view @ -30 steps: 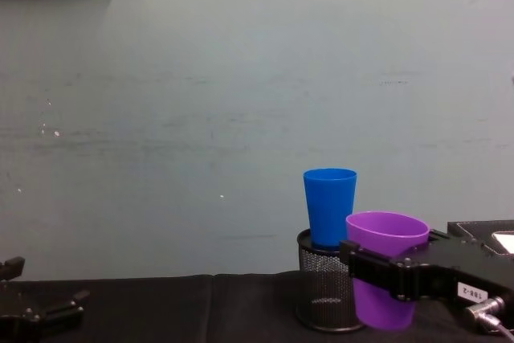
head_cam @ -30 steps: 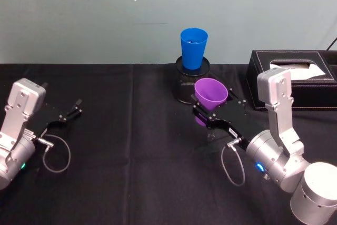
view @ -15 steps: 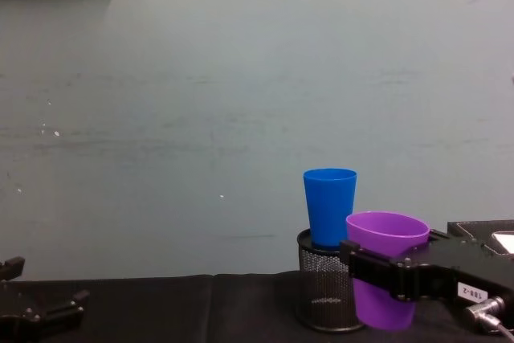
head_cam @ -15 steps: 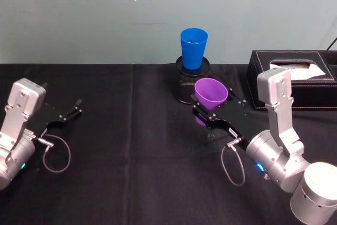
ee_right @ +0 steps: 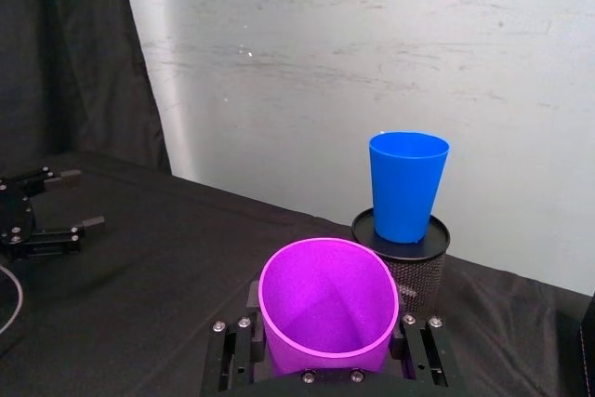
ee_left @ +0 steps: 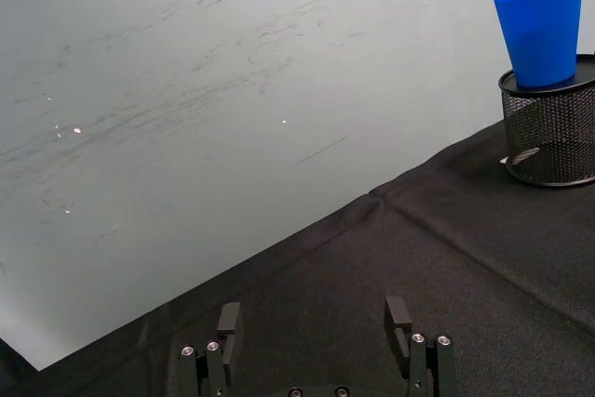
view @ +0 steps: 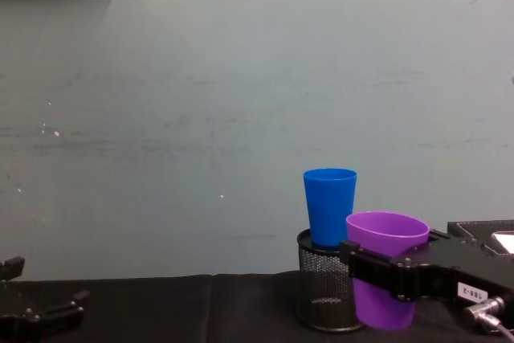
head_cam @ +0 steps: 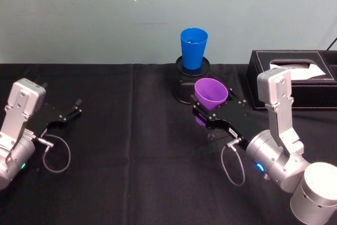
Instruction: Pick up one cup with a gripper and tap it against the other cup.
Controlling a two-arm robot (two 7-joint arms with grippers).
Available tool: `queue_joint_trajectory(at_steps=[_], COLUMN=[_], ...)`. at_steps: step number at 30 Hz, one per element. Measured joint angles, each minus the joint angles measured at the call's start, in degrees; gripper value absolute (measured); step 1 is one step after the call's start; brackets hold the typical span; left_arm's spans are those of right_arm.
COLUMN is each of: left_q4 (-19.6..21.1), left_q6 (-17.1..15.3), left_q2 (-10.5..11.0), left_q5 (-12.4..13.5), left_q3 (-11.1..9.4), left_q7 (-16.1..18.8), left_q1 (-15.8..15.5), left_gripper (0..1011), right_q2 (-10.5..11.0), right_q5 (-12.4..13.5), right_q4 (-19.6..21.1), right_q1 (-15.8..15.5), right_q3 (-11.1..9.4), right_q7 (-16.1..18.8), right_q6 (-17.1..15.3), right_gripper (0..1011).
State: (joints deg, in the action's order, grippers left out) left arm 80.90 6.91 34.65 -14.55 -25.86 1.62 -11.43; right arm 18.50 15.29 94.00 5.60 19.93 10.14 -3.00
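The right gripper (head_cam: 213, 107) has its jaws clamped on the purple cup (head_cam: 210, 94), one jaw on each side of the cup's wall below the rim. It holds the cup just in front of the black wire-mesh pot (head_cam: 184, 85), on the robot's side and slightly to the pot's right. In the chest view the purple cup (view: 387, 234) overlaps the pot's right edge, mouth up. Whether it touches the pot, or whether its base clears the table (head_cam: 131, 146), cannot be told.

The blue cup (head_cam: 193, 47) stands upright on top of the pot, its rim higher than the purple rim. In the right wrist view a gap separates the two cups.

A black tissue box (head_cam: 292, 80) sits near the pot's right, close behind the right arm, so room on that side is tight. The wall rises just behind the pot, at the table's back edge. To the pot's left the black cloth lies bare across to the left gripper (head_cam: 72, 110). That gripper rests low, well apart from the pot near the table's left side, with its jaws apart and nothing between them.
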Motion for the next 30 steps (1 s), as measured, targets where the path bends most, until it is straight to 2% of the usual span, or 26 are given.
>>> queue_joint_trajectory(at_steps=[30], left_q4=[0.0], left_q6=[0.0], left_q2=[0.0], left_q5=[0.0], left_q3=[0.0], left_q7=[0.0], left_q1=[0.0], left_gripper=[1000], right_q2=[0.0], right_q5=[0.0], right_q4=[0.0], right_q1=[0.0], right_q3=[0.0], right_q7=[0.0], right_q6=[0.0], right_gripper=[717])
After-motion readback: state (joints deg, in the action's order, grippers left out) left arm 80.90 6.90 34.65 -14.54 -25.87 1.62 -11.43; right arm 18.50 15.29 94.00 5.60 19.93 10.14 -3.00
